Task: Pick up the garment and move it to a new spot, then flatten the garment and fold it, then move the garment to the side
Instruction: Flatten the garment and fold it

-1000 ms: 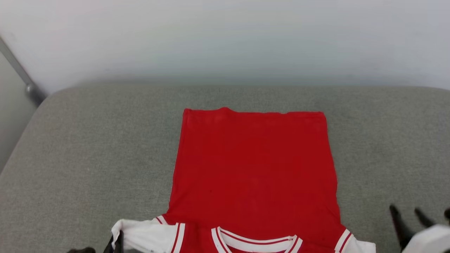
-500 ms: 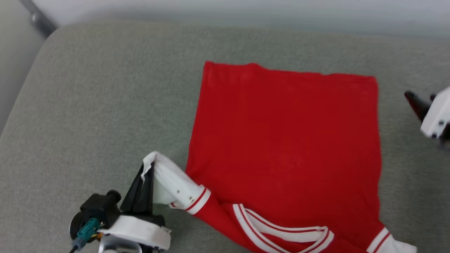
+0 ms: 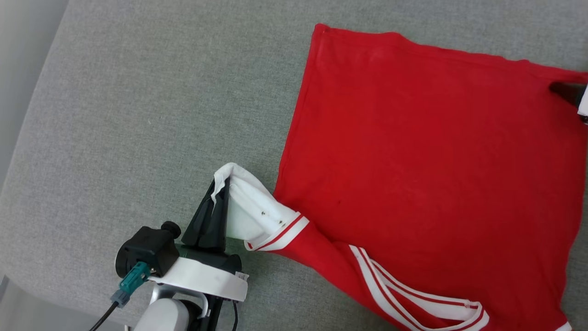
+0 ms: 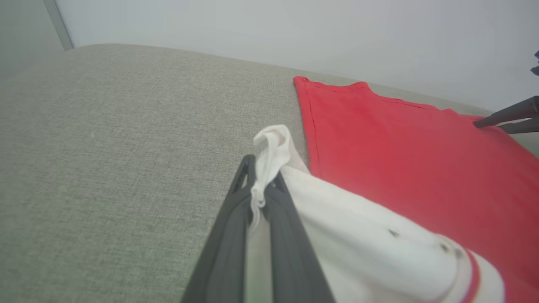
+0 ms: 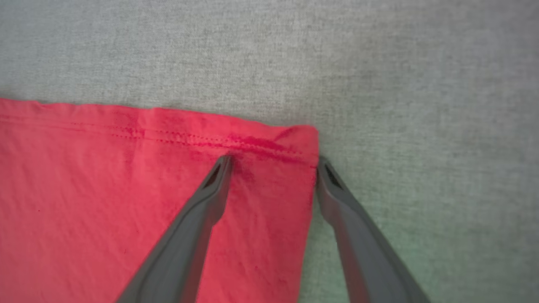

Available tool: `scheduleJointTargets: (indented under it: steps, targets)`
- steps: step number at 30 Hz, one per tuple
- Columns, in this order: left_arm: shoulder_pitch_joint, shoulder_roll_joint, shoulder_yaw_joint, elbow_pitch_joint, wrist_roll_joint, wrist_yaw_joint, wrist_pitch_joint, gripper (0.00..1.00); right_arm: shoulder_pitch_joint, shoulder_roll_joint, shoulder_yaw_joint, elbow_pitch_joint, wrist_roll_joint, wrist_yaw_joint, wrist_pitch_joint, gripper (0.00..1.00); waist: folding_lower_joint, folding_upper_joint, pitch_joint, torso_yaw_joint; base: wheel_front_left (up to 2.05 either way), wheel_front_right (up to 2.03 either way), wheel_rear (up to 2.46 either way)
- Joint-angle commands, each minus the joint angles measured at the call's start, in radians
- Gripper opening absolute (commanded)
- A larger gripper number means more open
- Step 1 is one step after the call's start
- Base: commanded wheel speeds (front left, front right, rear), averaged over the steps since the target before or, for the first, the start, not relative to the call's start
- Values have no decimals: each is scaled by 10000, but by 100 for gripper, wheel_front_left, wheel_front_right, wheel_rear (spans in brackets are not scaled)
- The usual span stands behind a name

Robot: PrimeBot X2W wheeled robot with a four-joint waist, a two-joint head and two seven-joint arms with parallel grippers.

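The jersey (image 3: 413, 151) lies flat on the grey cushion (image 3: 138, 115), plain red side up, its long axis running from the striped collar (image 3: 413, 303) near me out to the hem on the far side. My left gripper (image 3: 219, 193) is clamped tight on the white sleeve (image 3: 252, 211) at the near left, and the fabric is bunched between the fingers and lifted a little off the cushion.

My right gripper (image 5: 273, 162) stands wide apart, holding nothing, at the opposite end — the far right hem corner (image 5: 301, 134). This is the relation that matters: one finger rests on the red cloth just short of the hem stitching, while the other sits just off the side edge over bare cushion. So the corner lies between my fingers and slightly ahead of the tips.

I judge the next move to be a small push forward and down, then a pinch — the right arm is plainly the nearer one for that corner.
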Motion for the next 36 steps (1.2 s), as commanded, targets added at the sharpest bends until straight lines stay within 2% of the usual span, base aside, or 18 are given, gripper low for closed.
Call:
scheduleJointTargets:
  steps: [1,5,6,7,8,11,15,23,29,32,36]
  targets:
    - [-182,-65,11,19,71,-27,-70,0,-25,160,-117,329,-121,-4,214,100,-2,0,259,155,0,0,0]
    - [-213,-106,60,115,58,-64,-131,0,341,575,-399,966,-208,-4,873,100,-2,0,332,144,0,0,0]
    - [-217,-106,75,145,53,-62,-124,0,409,656,-473,1047,-202,-4,963,44,-2,0,325,133,0,0,0]
    - [-222,-104,90,168,45,-70,-126,0,437,702,-490,1084,-205,-4,1053,18,-2,0,313,121,0,0,0]
    - [-224,-99,112,202,39,-77,-135,0,427,718,-490,1097,-205,-4,1052,0,-2,0,289,104,0,0,0]
    - [-187,-87,156,310,16,-77,-146,0,350,571,-317,839,-148,-4,743,0,-2,0,121,54,0,0,0]
    - [41,-17,236,460,-59,-60,-154,0,193,11,282,252,-102,-4,242,0,-2,0,-358,-99,0,0,0]
    - [691,237,440,666,-165,243,56,0,977,-1133,1697,-1014,723,-5,-40,0,-2,0,-1955,-674,0,0,0]
    - [1083,360,567,600,-249,497,296,0,2900,-1956,1922,-2386,1409,-5,226,0,-2,0,-3112,-1280,0,0,0]
    - [1326,460,644,594,-264,638,436,0,4301,-2101,1720,-3112,1666,-5,463,0,-2,0,-3630,-1649,0,0,0]
    - [1796,620,844,545,-361,872,570,0,6415,-1915,1336,-4071,1857,-5,696,0,-2,0,-4220,-2149,0,0,0]
